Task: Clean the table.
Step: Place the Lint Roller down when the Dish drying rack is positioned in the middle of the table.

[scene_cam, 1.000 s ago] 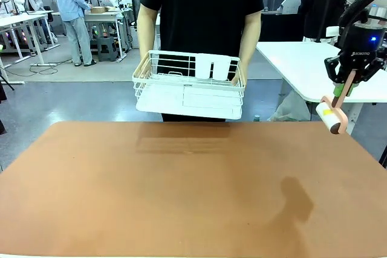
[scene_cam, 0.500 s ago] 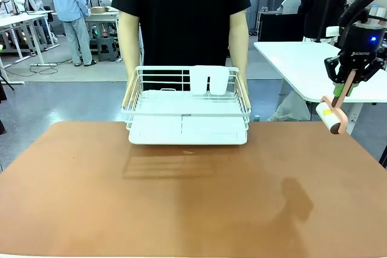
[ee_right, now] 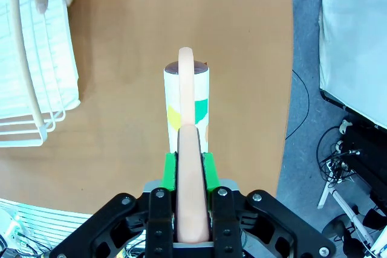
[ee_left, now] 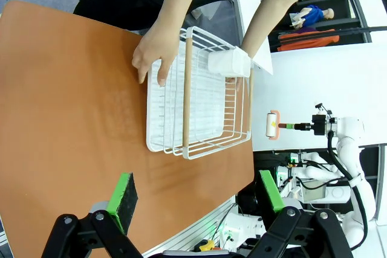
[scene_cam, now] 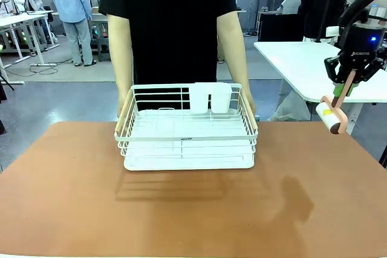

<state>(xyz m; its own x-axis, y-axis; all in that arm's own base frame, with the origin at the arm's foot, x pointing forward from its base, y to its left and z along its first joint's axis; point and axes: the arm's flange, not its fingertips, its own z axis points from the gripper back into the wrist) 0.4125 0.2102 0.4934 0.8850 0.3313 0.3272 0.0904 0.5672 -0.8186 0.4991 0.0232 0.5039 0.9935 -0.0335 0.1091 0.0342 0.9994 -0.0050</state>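
My right hand (scene_cam: pixel 342 98) is clenched on the lint roller (ee_right: pixel 187 104), high over the worktop (scene_cam: pixel 72 197) (person's rack (scene_cam: pixel 186 130) sits mid-top); sweeping now risks hitting it.

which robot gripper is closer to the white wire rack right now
Probably the right. The right gripper, shut on the lint roller, hangs in the air off the white wire rack's right end. The left gripper stands open, high above the table's near side.
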